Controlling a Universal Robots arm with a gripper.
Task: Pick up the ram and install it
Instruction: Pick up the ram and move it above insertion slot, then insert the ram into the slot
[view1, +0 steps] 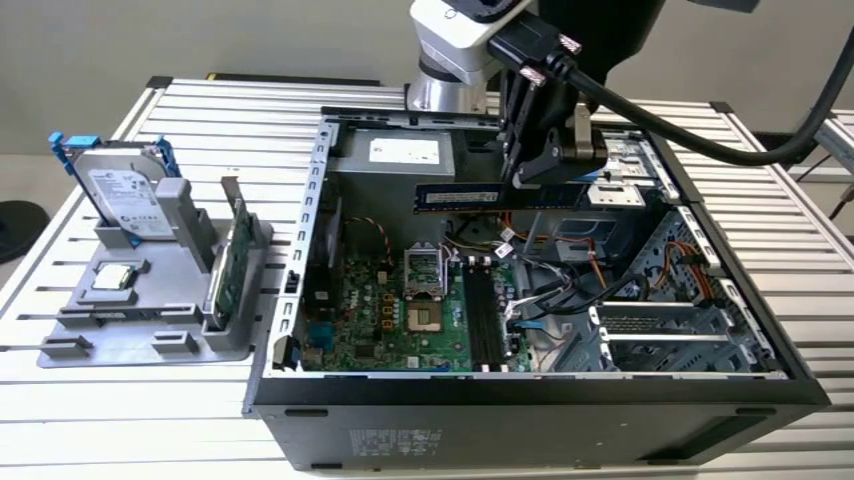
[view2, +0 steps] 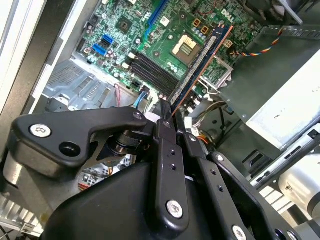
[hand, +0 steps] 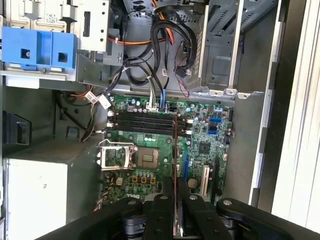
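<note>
Black gripper (view2: 169, 107), its linkage arms nearest in both wrist views: jaws pinching the ram (view1: 474, 197), gripped near its middle

Ram: long blue stick with a white sticker, held level and on edge in the air inside the open computer case (view1: 534, 410), over the rear of the motherboard (view1: 394, 325) and clear of it; seen edge-on in the first wrist view (hand: 175, 150)

Memory slots (view1: 483, 315): black, parallel, on the motherboard; the ram runs crosswise to them

Processor socket (view1: 420, 270): metal frame, beside the slots

Power supply (view1: 400, 150): grey box at the case's rear

Grey rack (view1: 147, 325): on the slatted bench (view1: 134, 440), at the exterior view's left of the case; carries a silver hard drive (view1: 127, 195) standing upright and a green card (view1: 238, 255) on edge
</note>
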